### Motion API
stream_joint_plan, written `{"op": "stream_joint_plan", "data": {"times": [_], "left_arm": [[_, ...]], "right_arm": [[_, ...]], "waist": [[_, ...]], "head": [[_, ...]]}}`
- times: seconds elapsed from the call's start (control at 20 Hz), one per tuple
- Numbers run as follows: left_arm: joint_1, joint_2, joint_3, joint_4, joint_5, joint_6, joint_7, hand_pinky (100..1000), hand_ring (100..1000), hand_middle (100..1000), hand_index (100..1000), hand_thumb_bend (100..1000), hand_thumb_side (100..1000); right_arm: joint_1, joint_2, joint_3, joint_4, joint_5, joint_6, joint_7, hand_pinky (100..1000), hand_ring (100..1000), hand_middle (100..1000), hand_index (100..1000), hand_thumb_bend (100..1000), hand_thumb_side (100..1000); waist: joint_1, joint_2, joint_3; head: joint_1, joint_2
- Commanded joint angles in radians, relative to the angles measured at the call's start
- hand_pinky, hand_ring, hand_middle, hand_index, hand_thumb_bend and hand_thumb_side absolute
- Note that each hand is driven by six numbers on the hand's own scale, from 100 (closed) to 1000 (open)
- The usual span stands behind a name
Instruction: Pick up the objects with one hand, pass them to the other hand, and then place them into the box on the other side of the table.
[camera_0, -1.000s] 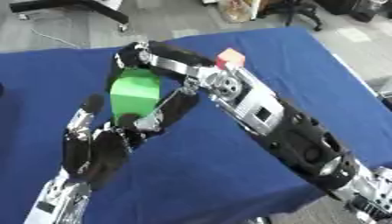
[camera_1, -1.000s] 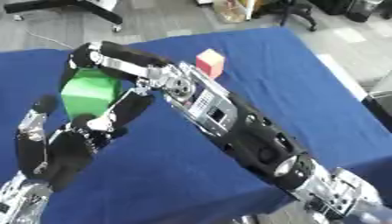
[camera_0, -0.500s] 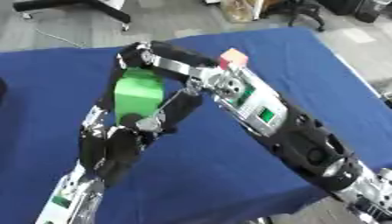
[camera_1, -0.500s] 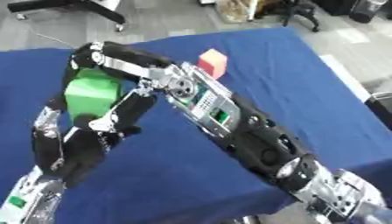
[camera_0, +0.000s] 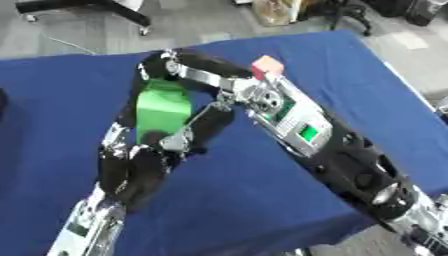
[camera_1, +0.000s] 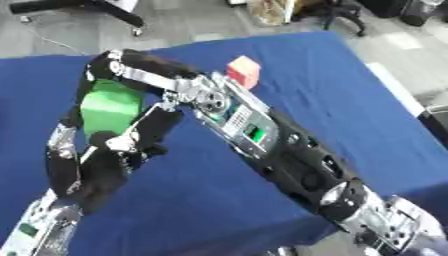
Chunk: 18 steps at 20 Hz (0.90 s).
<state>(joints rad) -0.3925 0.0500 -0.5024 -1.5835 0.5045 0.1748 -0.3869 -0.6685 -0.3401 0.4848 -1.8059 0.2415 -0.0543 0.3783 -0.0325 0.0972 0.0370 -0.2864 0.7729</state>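
Left hand (camera_0: 144, 162) comes up from the lower left, fingers still open beside the lower part of the green block (camera_0: 163, 111), which is held upright above the blue surface (camera_0: 70, 90). Right hand (camera_0: 171, 65) reaches in from the lower right across the cloth, fingers hooked over the block's top end; both hands touch it. A small red-and-pink cube (camera_1: 243, 71) sits on the surface just beyond the right wrist, apart from the block.
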Motion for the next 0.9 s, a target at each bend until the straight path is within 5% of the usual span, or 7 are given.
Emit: {"op": "stream_joint_plan", "data": {"times": [0.05,0.5,0.9], "left_arm": [[-0.027,-0.035,-0.025,-0.001,0.017,0.003,-0.005,953,682,652,828,405,1000],[-0.024,-0.035,-0.020,-0.002,0.105,-0.004,-0.019,884,561,514,749,245,891],[-0.021,-0.037,-0.016,0.014,0.131,-0.010,0.044,818,446,373,598,104,798]], "right_arm": [[-0.014,0.024,0.031,-0.018,-0.011,-0.015,0.009,497,707,613,613,198,100],[-0.004,0.030,0.040,0.037,-0.053,-0.049,0.020,520,731,626,616,116,100],[0.002,0.033,0.041,0.050,-0.115,-0.075,0.012,581,751,643,623,152,100]], "waist": [[0.002,-0.010,-0.002],[0.003,-0.009,-0.005],[0.003,-0.009,-0.007]], "head": [[-0.002,-0.003],[-0.020,-0.003],[-0.013,-0.003]]}}
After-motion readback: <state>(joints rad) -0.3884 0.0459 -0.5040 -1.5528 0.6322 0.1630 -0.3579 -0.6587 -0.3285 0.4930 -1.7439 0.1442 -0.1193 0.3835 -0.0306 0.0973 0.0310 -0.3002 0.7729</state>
